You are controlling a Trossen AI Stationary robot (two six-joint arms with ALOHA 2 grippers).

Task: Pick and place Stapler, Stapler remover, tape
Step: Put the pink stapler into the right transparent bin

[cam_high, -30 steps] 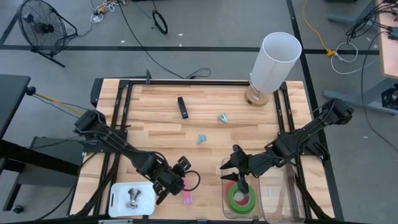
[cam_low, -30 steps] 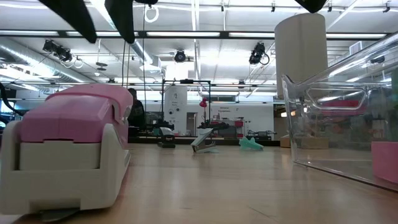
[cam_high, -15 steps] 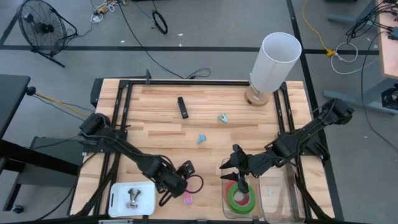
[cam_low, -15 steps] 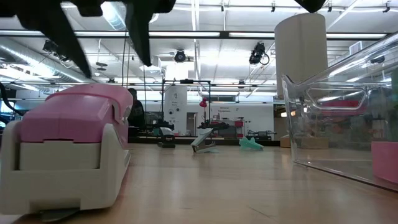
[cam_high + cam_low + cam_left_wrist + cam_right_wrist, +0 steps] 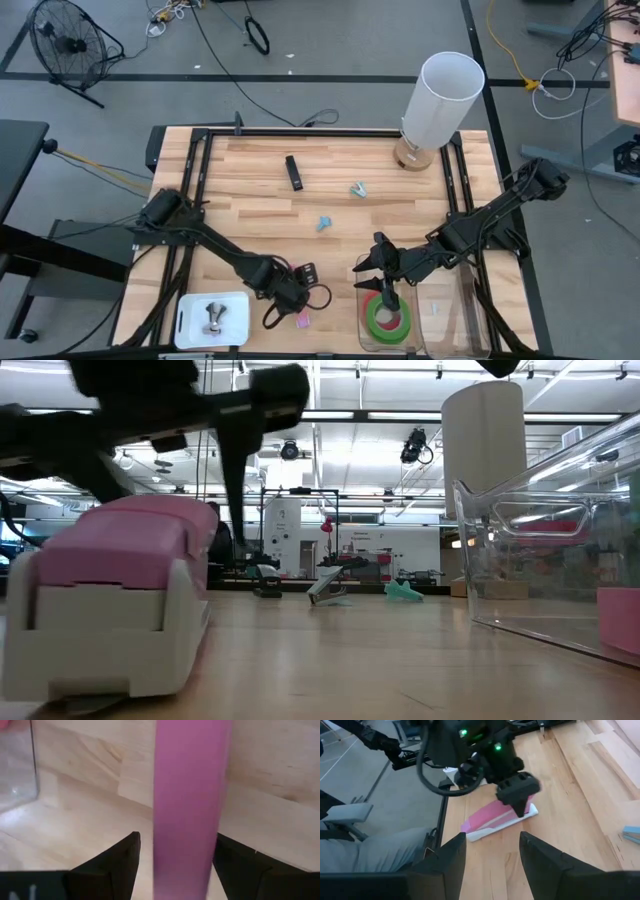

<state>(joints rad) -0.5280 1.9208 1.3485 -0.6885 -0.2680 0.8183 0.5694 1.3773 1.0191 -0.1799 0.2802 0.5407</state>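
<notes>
Mostly bare wood table (image 5: 250, 190) (fan (image 5: 62, 40) nearby); both pincers agape, holding nothing.

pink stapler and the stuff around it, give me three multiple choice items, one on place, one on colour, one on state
1. Where is the left gripper?
A. over the pink stapler at the table's near edge
B. beside the white cylinder
C. inside the clear bin

2. What colour is the tape roll lying in the clear bin?
A. blue
B. green
C. yellow

3. How do the left gripper's fingers stand?
A. shut tight on the stapler
B. open, one on each side of the stapler
C. shut on a tape roll

Key: 1 A, the high view shows it over the stapler. 2 B, the top roll is green. 3 B, the left wrist view shows gaps beside the pink body.
</notes>
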